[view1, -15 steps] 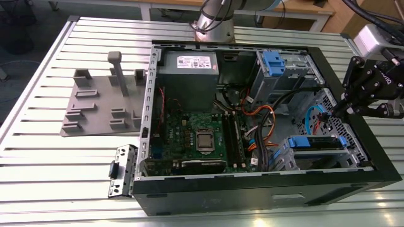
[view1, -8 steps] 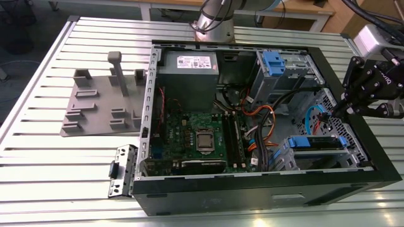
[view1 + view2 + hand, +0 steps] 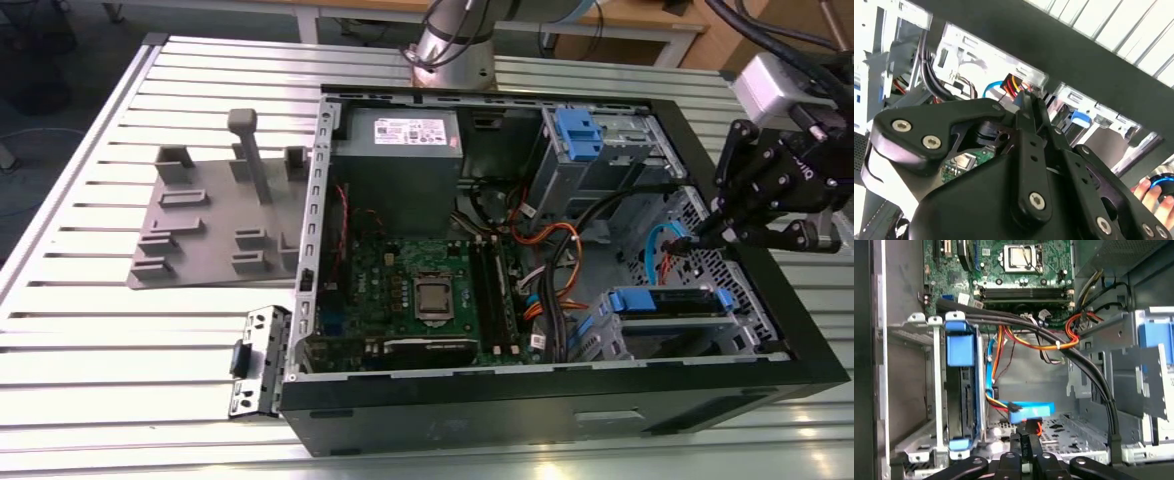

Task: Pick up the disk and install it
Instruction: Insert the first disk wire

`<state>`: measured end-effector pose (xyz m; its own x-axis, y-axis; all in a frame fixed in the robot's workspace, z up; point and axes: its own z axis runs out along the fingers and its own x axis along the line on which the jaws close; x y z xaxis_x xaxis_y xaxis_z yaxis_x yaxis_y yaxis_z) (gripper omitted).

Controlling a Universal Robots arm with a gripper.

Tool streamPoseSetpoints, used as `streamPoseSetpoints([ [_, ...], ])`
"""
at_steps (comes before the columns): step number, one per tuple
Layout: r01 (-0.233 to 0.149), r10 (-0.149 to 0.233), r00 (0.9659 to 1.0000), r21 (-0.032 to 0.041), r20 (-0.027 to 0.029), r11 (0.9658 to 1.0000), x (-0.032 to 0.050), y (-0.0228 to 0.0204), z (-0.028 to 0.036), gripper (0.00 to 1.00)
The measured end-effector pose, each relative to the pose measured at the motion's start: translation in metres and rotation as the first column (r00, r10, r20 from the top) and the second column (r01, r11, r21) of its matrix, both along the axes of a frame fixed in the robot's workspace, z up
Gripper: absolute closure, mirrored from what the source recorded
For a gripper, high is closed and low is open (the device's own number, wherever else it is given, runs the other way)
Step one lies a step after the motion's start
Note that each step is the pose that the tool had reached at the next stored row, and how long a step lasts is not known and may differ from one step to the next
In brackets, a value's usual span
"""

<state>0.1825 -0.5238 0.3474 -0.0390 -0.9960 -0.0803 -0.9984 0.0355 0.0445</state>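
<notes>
The disk [image 3: 667,306], with its blue frame, sits in the lower drive cage at the case's front corner, on the exterior view's right. In the first wrist view the disk [image 3: 965,400] shows edge-on inside that cage, blue tab on top. My black gripper [image 3: 697,240] hangs just inside the case wall above the cage. Its fingers [image 3: 1019,446] are nearly closed, their tips at a blue flat connector [image 3: 1030,411] with red, yellow and black wires. They pinch the connector. In the second wrist view the gripper [image 3: 1026,102] points at the same wire bundle.
The open black case [image 3: 561,395] holds a green motherboard [image 3: 427,285], a grey power supply [image 3: 394,140] and an upper cage with a blue tab [image 3: 581,130]. Thick black cables [image 3: 1089,375] cross the bay. A grey panel [image 3: 214,220] lies beside the case. A hand [image 3: 1154,195] is at one edge.
</notes>
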Motion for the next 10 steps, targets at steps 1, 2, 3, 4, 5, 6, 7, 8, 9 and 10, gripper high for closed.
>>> streamPoseSetpoints([
  [1,0.000,0.000,1.0000,-0.0002,0.0002,1.0000,-0.0013,-0.0013,0.0001,0.82],
  [2,0.000,0.000,1.0000,0.0001,0.0003,1.0000,-0.0022,-0.0037,0.0001,0.82],
  [3,0.000,0.000,1.0000,0.0004,0.0003,1.0000,-0.0029,-0.0066,0.0000,0.82],
  [4,0.000,0.000,1.0000,0.0006,0.0003,1.0000,-0.0034,-0.0100,0.0000,0.82],
  [5,0.000,0.000,1.0000,0.0005,0.0003,1.0000,-0.0038,-0.0139,-0.0001,0.82],
  [6,0.000,0.000,1.0000,0.0010,0.0002,1.0000,-0.0042,-0.0176,-0.0005,0.82],
  [7,0.000,0.000,1.0000,0.0011,0.0002,1.0000,-0.0046,-0.0211,-0.0007,0.82],
  [8,0.000,0.000,1.0000,0.0014,0.0002,1.0000,-0.0051,-0.0245,-0.0010,0.82],
  [9,0.000,0.000,1.0000,0.0027,0.0003,1.0000,-0.0061,-0.0269,-0.0011,0.82],
  [10,0.000,0.000,1.0000,0.0074,0.0002,1.0000,-0.0071,-0.0285,-0.0014,0.82],
])
